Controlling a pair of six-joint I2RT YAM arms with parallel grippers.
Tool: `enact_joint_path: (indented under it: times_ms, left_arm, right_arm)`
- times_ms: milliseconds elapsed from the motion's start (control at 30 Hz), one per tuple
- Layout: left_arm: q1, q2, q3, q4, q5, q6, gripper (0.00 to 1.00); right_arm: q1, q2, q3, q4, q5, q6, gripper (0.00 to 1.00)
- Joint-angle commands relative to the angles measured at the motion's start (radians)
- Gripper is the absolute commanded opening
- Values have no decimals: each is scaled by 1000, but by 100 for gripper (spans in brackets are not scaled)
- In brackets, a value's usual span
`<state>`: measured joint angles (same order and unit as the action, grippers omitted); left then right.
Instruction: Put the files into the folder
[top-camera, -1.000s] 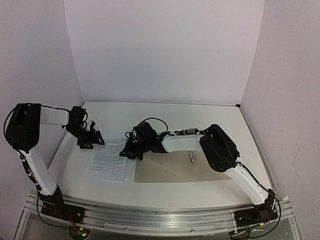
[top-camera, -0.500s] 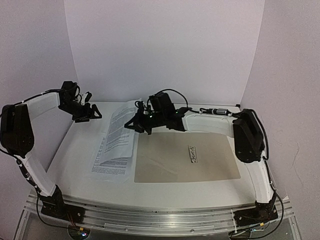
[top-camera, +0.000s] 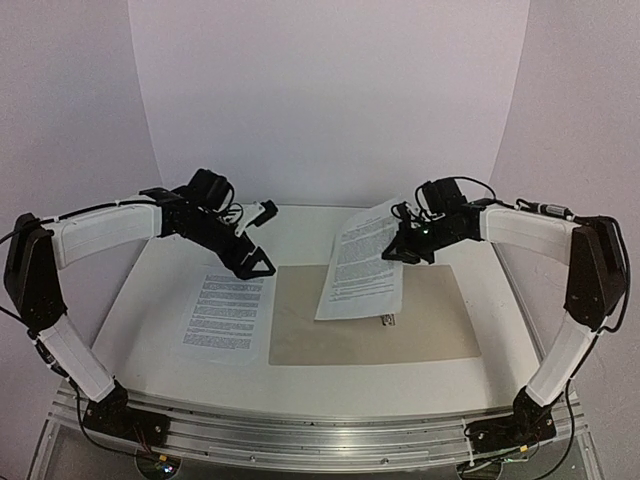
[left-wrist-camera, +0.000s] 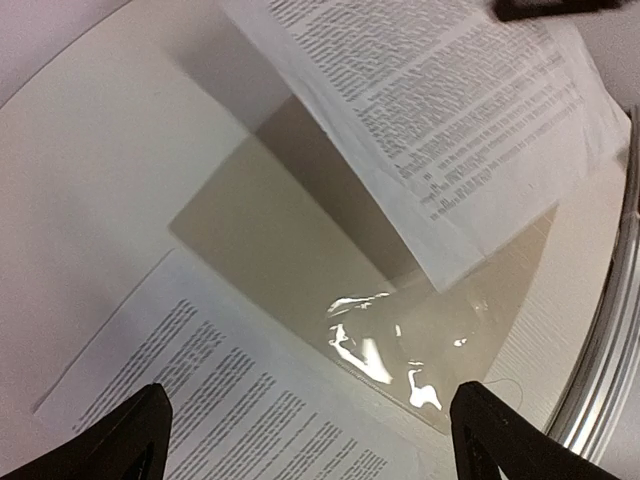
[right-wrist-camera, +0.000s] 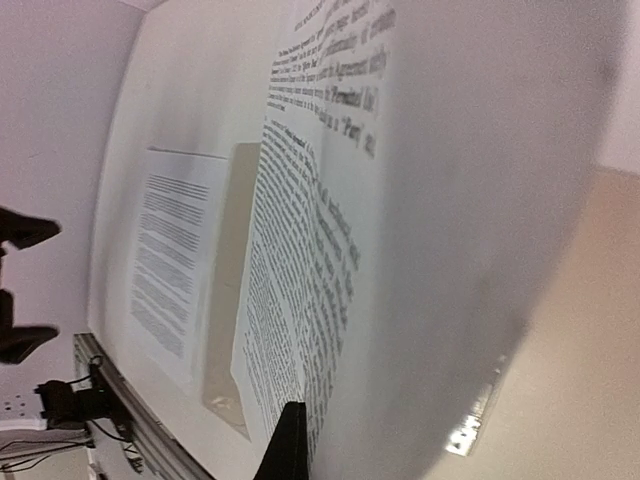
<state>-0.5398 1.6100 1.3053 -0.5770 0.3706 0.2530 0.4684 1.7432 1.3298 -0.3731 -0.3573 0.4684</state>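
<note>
One file (top-camera: 362, 268), a white printed sheet, hangs tilted above the tan folder (top-camera: 430, 330), and my right gripper (top-camera: 398, 248) is shut on its right edge. The right wrist view shows one dark fingertip (right-wrist-camera: 292, 442) against this sheet (right-wrist-camera: 330, 270), the other hidden behind the paper. The second file (top-camera: 226, 315) lies flat on the table left of the folder. My left gripper (top-camera: 258, 243) hovers open above that sheet's far end, holding nothing. In the left wrist view its fingers (left-wrist-camera: 140, 432) straddle the flat sheet (left-wrist-camera: 230, 400) and the folder's corner (left-wrist-camera: 290, 240).
A small metal fastener (top-camera: 388, 320) lies on the open folder, partly behind the hanging sheet. White walls (top-camera: 330, 100) enclose the table at the back and sides. An aluminium rail (top-camera: 320, 430) runs along the near edge.
My right gripper has lifted one sheet off the left pile and carried it right, over the folder. The left arm has swung up and to the right, its jaws spreading wider.
</note>
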Motion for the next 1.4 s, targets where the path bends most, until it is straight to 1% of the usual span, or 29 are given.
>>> enact_joint_path:
  times_ms: [0, 67, 233, 433, 567, 667, 733, 833, 967, 1067, 1167, 1233, 1367]
  left_arm:
    - [-109, 43, -20, 48, -46, 202, 98]
    - [-157, 80, -29, 58, -79, 246, 98]
    - [-229, 127, -107, 127, -104, 339, 98]
    - [-247, 192, -131, 159, -105, 358, 98]
    - [-255, 192, -181, 176, -96, 370, 97]
    - [-273, 192, -194, 184, -85, 370, 97]
    - [-282, 201, -178, 183, -77, 366, 96]
    - [-284, 233, -106, 142, -31, 364, 94]
    - [-284, 334, 71, 9, 64, 360, 90]
    - [-290, 399, 153, -30, 89, 340, 89]
    - [-295, 432, 182, -34, 89, 337, 89]
    - [-295, 427, 178, -25, 86, 344, 89]
    - [-294, 386, 141, -12, 76, 386, 89]
  right_arm:
    - [-58, -74, -57, -148, 81, -246, 0]
    - [-71, -81, -68, -160, 89, -291, 0]
    - [-85, -76, -74, -168, 112, -370, 0]
    - [-86, -33, -92, -168, 28, -408, 0]
    - [-86, -57, -130, -161, -4, -428, 0]
    - [-86, -58, -139, -156, -65, -413, 0]
    - [-86, -59, -145, -154, -71, -400, 0]
    - [-86, -79, -149, -156, -36, -376, 0]
    - [-86, -123, -135, -159, 67, -353, 0]
    - [-86, -152, -152, -142, 51, -350, 0]
    - [-86, -132, -208, -76, -31, -312, 0]
    - [-86, -107, -240, -44, -65, -289, 0]
    - [-85, -95, -263, -14, -87, -294, 0]
